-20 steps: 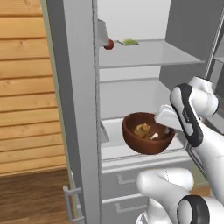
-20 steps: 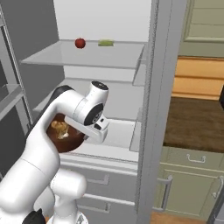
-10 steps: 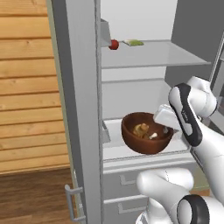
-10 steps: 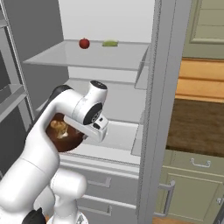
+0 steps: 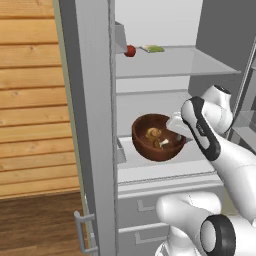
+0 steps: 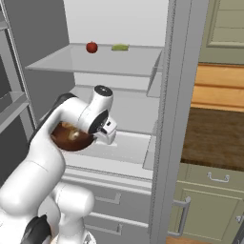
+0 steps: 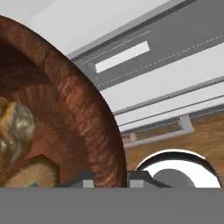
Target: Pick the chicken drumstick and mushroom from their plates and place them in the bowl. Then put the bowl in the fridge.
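A tall grey metallic fridge [image 5: 90,125] stands open, with wood-plank wall panelling to one side and pale green cabinets to the other. The white robot arm reaches into it, and its hand [image 5: 179,131] grips the rim of a deep, round, dark reddish-brown wooden bowl [image 5: 156,137]. In the hand view the two dark fingertips [image 7: 84,178] sit on either side of the bowl's wall, closed onto it, one inside and one outside. The bowl is tilted a little and held just above the white floor of the fridge compartment; whether its base touches the floor cannot be told. Inside the bowl lie a small golden-brown chicken drumstick [image 5: 152,134] and, just beside it, a tiny brown and tan mushroom [image 5: 163,143] with a short stem. On the glass shelf above [image 6: 95,59] sit a small red round fruit [image 6: 92,46] and a flat green item [image 6: 120,47], well apart from the bowl. Grey drawers [image 5: 150,215] lie below the compartment. No brand, label or writing can be read anywhere.
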You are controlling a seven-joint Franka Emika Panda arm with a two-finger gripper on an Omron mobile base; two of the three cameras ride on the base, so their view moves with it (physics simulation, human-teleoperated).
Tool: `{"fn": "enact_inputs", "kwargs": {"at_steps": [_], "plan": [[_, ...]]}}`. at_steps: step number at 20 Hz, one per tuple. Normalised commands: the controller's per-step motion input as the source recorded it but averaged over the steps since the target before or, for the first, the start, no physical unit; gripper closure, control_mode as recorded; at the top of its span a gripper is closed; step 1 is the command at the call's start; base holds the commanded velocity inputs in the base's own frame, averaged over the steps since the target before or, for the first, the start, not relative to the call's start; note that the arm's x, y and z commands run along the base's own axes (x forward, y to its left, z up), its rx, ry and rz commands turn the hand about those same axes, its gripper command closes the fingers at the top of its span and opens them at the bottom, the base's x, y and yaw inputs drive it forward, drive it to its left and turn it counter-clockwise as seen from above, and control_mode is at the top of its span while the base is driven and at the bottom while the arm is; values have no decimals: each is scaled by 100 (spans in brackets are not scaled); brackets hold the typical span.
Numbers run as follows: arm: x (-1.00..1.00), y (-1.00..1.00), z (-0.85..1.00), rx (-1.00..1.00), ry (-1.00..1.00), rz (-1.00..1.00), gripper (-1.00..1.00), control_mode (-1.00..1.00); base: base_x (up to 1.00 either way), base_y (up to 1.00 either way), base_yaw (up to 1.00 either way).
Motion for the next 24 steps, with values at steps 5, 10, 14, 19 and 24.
{"fn": "enact_inputs", "kwargs": {"at_steps": [5, 10, 14, 19, 24], "plan": [[100, 0, -1, 0, -8, -11, 100, -100, 0, 0, 0], [100, 5, 0, 0, -2, -10, 100, -100, 0, 0, 0], [94, 11, 0, 2, -1, -6, 100, -100, 0, 0, 0], [72, 8, -16, 2, -2, -6, 100, -100, 0, 0, 0], [39, 9, -57, 0, -5, -7, 100, -100, 0, 0, 0]]}}
